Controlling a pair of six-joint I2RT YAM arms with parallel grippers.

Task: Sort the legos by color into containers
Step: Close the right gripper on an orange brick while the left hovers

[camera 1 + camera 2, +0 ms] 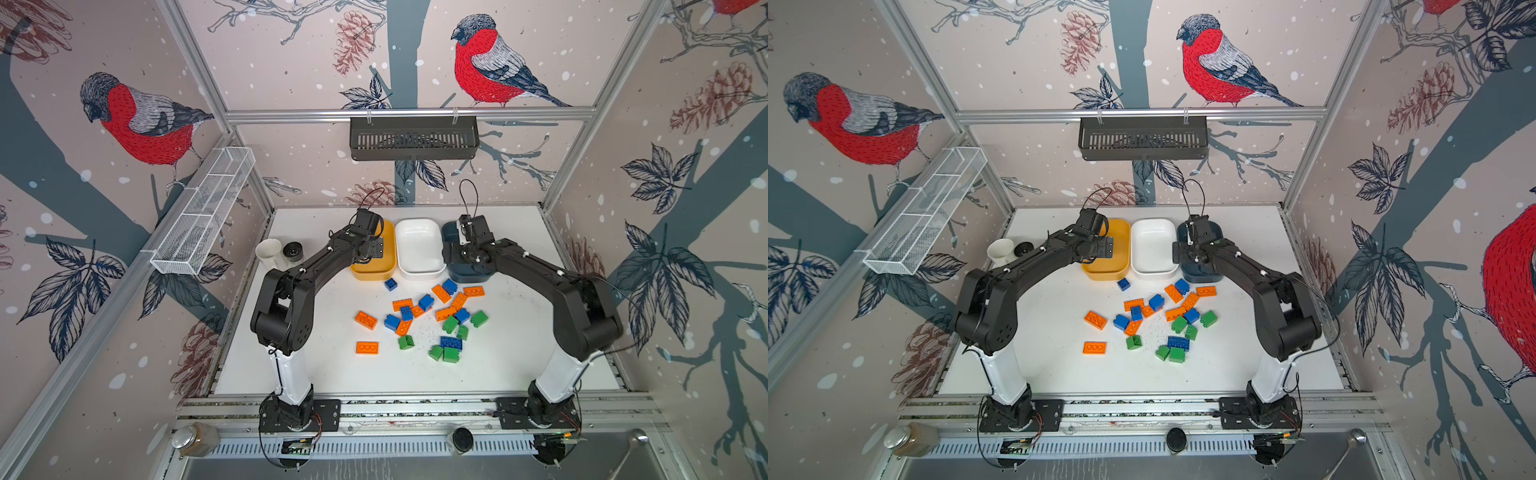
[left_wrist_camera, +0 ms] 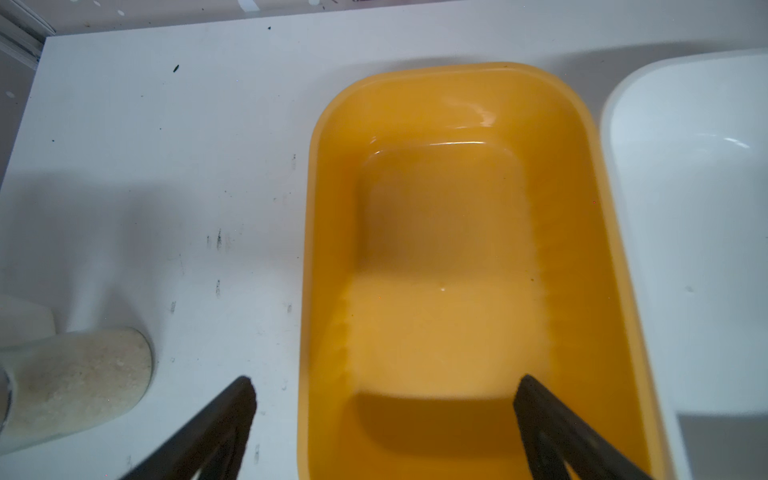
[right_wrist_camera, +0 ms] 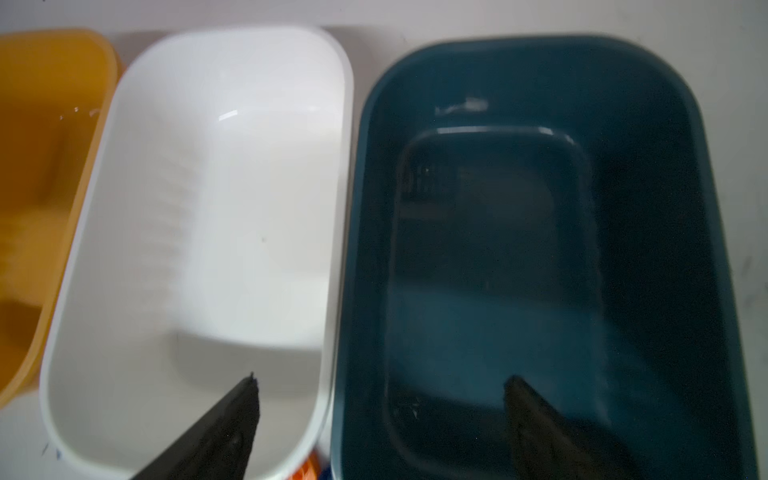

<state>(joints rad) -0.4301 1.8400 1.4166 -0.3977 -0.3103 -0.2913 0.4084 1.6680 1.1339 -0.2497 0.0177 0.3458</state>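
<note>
Three containers stand in a row at the back of the table: a yellow tub (image 1: 372, 275) (image 2: 457, 249), a white tub (image 1: 419, 245) (image 3: 216, 208) and a dark teal tub (image 1: 469, 273) (image 3: 540, 249). No brick shows in the parts of them that I see. Orange, blue and green legos (image 1: 424, 316) lie scattered in front of the tubs in both top views. My left gripper (image 2: 384, 382) (image 1: 368, 251) hangs open over the yellow tub's near left rim. My right gripper (image 3: 380, 380) (image 1: 459, 253) hangs open astride the white and teal tubs' rims. Nothing is between either pair of fingers.
A white mug (image 1: 268, 251) and a dark round object (image 1: 293, 250) stand left of the yellow tub. A white wire basket (image 1: 203, 212) hangs on the left wall and a black basket (image 1: 413, 137) on the back wall. Single orange bricks (image 1: 366, 347) lie nearest the left arm.
</note>
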